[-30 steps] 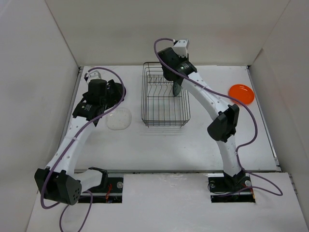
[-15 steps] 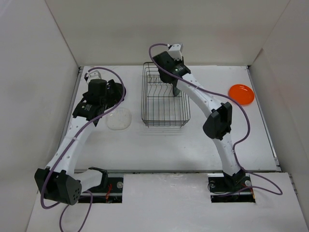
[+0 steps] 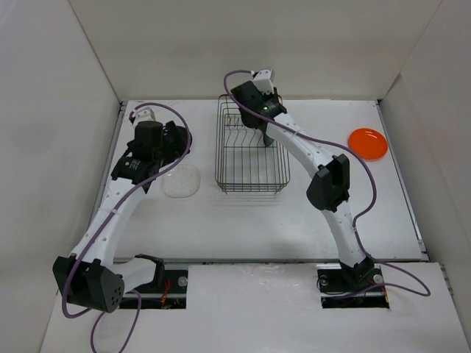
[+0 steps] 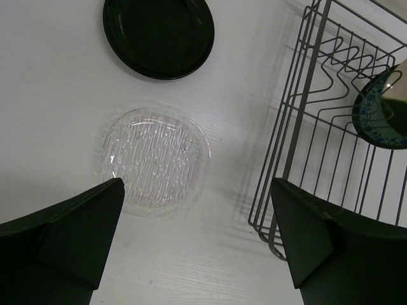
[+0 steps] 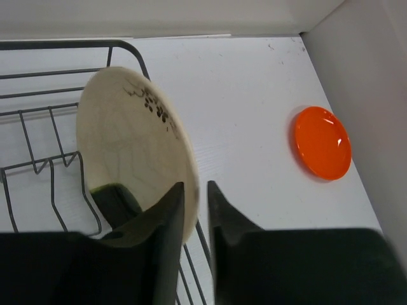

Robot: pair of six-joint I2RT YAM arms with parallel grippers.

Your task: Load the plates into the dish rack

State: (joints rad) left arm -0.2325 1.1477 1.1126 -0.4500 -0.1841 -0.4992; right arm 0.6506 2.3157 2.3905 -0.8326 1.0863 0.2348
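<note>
Swung further left over the dish rack (image 3: pixel 252 190) with the cream plate (image 5: pixel 133 140) upright between the right gripper (image 5: pixel 196 187) fingers, clamped or loosening unclear, slotting probably close; left gripper (image 4: pixel 196 184) splayed wide, idle.

The cream plate (image 5: pixel 130 143) is pale ivory with fine crackle lines and a small brown floral sprig near its rim. The orange plate (image 5: pixel 322 143) is plain bright orange. The black plate (image 4: pixel 158 35) is glossy and unpatterned. The clear plate (image 4: pixel 156 159) is see-through, with streaky ribbed ridges across it. The teal plate (image 4: pixel 372 117) is dark teal with a mottled bluish pattern along its edge. The dish rack (image 4: pixel 299 127) is dark wire. The tabletop (image 3: pixel 221 220) is white with a faint grain. The left hand (image 4: pixel 196 184) and right hand (image 5: pixel 196 190) are matte black. The arms (image 3: pixel 110 217) are white with black joints and carry purple cables (image 3: pixel 176 121).
</note>
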